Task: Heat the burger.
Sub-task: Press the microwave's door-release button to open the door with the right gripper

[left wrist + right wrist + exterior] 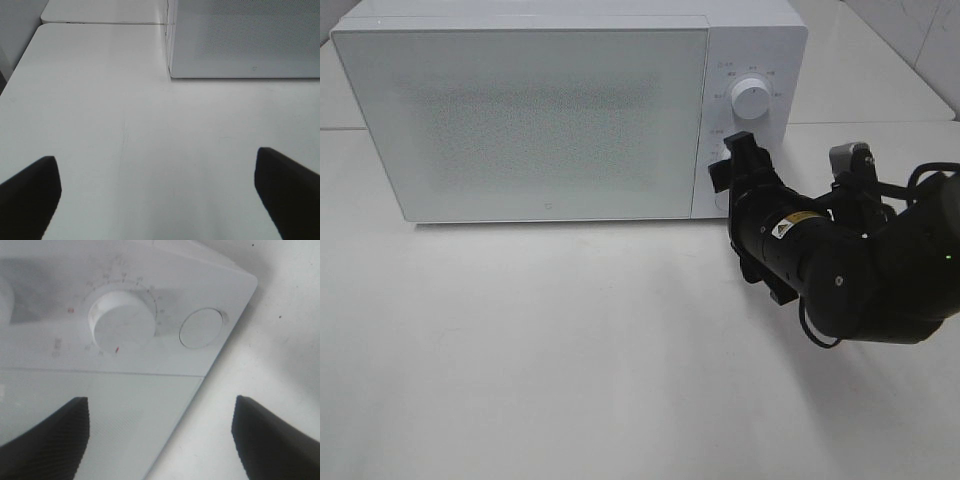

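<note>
- The burger shows in no view. I judge it sits behind the shut, frosted door of the white box-shaped microwave oven [540, 110], but I cannot confirm this.
- The coming move turns on the control panel, not on the burger. The white round lower dial [122, 322] lies straight ahead of the black right pincer [160, 435], on the line between its two fingers.
- The flat round white push-button [200, 328] sits just beside that dial, toward the panel's bottom corner.
- Right pincer state: fingers stand wide apart, holding nothing and touching neither control.
- The right arm is the nearer one. The black left pincer [157, 195] hangs over the bare white table [100, 125] off the oven's left front corner, well apart from the panel, fully spread and empty.
- Judgement: what remains is setting the dial.
</note>
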`<control>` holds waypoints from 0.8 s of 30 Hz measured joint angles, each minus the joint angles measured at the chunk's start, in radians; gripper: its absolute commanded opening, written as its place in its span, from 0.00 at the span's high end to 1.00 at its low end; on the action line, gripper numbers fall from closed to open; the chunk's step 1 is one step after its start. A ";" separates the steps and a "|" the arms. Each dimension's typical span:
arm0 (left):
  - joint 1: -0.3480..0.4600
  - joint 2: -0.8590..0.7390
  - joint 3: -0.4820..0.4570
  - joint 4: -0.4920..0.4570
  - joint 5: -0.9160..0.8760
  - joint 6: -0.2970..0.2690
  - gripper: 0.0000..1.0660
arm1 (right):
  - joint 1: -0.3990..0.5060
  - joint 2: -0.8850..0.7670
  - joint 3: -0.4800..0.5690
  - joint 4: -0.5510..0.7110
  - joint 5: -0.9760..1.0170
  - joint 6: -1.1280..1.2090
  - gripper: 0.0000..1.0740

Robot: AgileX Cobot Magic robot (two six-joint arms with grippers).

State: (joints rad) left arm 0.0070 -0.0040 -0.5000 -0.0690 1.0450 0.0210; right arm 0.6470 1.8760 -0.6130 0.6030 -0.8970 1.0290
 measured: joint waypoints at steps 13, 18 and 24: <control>0.000 0.000 0.000 0.000 0.000 0.000 0.01 | -0.012 -0.248 0.011 -0.059 0.514 -0.782 0.29; 0.000 0.000 0.000 0.000 0.000 0.000 0.01 | -0.055 -0.307 -0.018 -0.064 0.779 -1.046 0.29; 0.000 0.000 0.000 0.000 0.000 0.000 0.01 | -0.106 -0.363 -0.056 -0.115 1.074 -1.244 0.29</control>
State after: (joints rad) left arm 0.0070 -0.0040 -0.5000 -0.0690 1.0450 0.0210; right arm 0.5410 1.5130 -0.6690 0.4880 0.1770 -0.2150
